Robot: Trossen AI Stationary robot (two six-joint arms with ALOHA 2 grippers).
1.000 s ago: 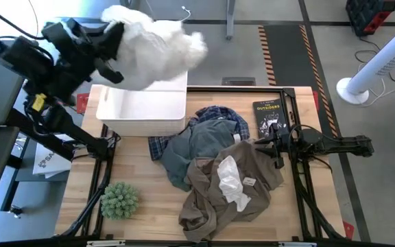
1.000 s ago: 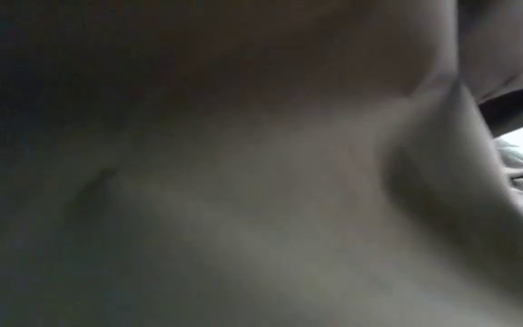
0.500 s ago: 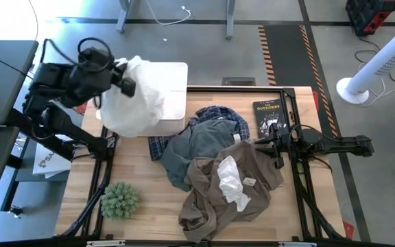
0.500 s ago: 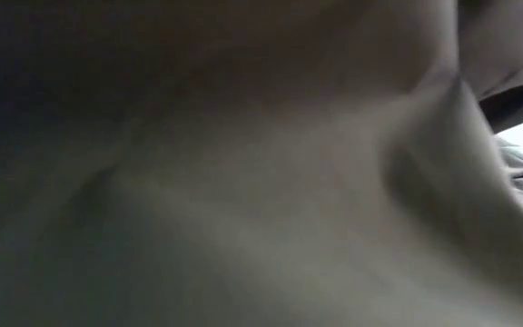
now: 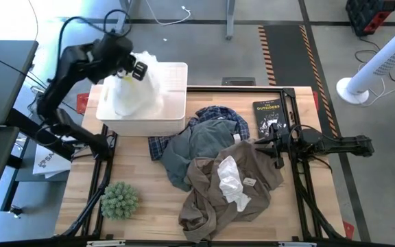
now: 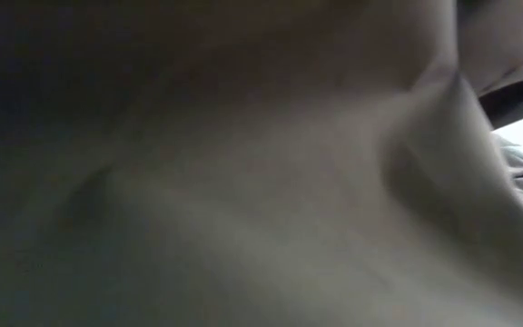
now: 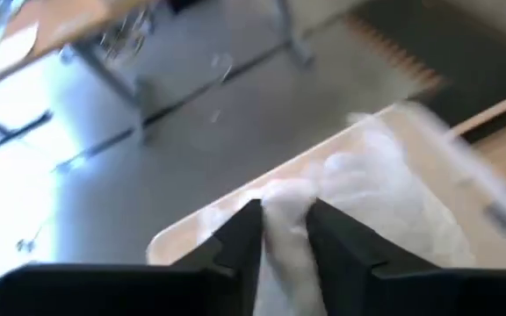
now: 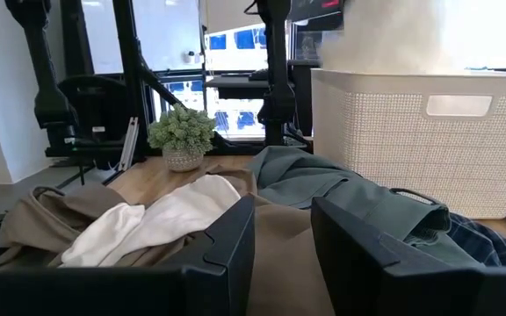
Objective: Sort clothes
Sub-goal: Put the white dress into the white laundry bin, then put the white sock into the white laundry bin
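My left gripper (image 5: 133, 69) is over the white plastic basket (image 5: 177, 71) at the table's far left, part open and opening to let go of a white garment (image 5: 140, 94). It also shows in the left wrist view (image 7: 282, 219). A taupe-brown garment (image 5: 214, 195) with a smaller white piece (image 5: 230, 182) on it, a grey-green T-shirt (image 5: 192, 151) and a blue plaid shirt (image 5: 219, 114) lie heaped mid-table. My right gripper (image 5: 265, 148) is open and low at the heap's right edge, pointing toward the table's left (image 8: 279, 224). My left gripper has a bunched part of the white garment (image 7: 281, 206) between its two fingers (image 7: 242, 246). The fingers come from above, pointing down into the basket. The garment hangs below them, and its lower part lies bunched inside the basket (image 5: 146, 103).
A black book (image 5: 269, 116) lies at the far right of the table. A small green plant (image 5: 119, 200) stands at the near left. In the low view, cloth (image 6: 243, 182) lies right against the camera and hides the table.
My left gripper has come down from high above the table's far left toward the basket, carrying the white garment. The garment, which hung spread out above the basket, now sits bunched inside it. The heap and my right gripper have kept still.
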